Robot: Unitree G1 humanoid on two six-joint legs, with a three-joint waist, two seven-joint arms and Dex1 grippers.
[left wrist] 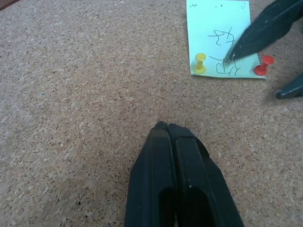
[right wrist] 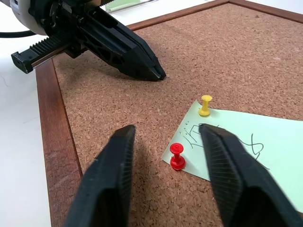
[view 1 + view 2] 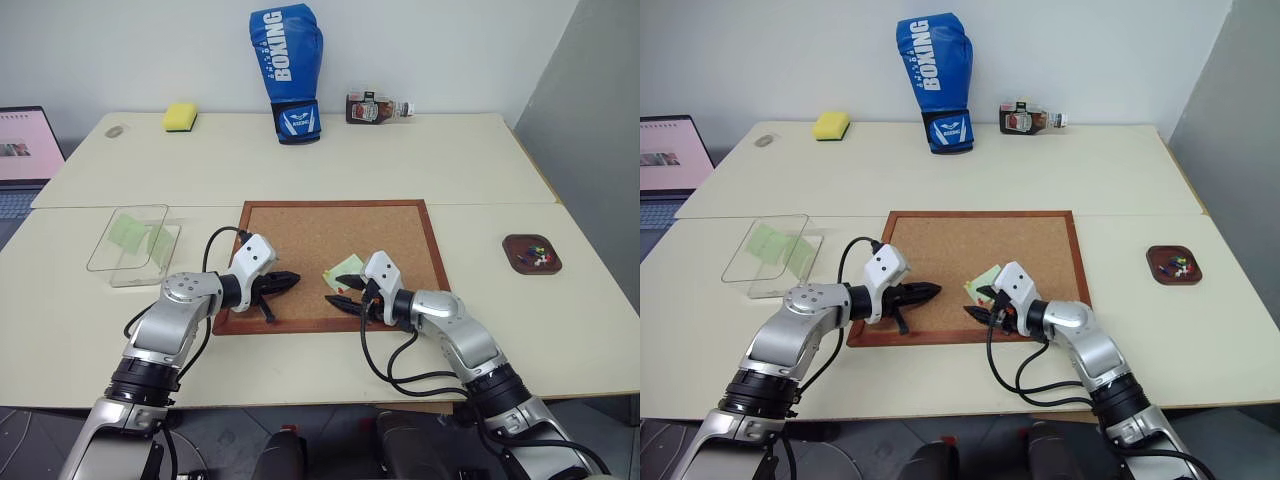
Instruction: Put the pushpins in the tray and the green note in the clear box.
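Observation:
The green note lies on the corkboard, held down by a yellow pushpin and a red pushpin. My right gripper is open, one finger on each side of the red pushpin without touching it. My left gripper is shut and empty, its tip on the cork to the left of the note. The clear box stands at the table's left with green slips inside. Far to the right sits the dark-brown tray with several pushpins in it.
A blue boxing glove, a yellow sponge and a sauce bottle stand along the back of the table. A laptop is at the far left. The corkboard's wooden frame runs beside both grippers.

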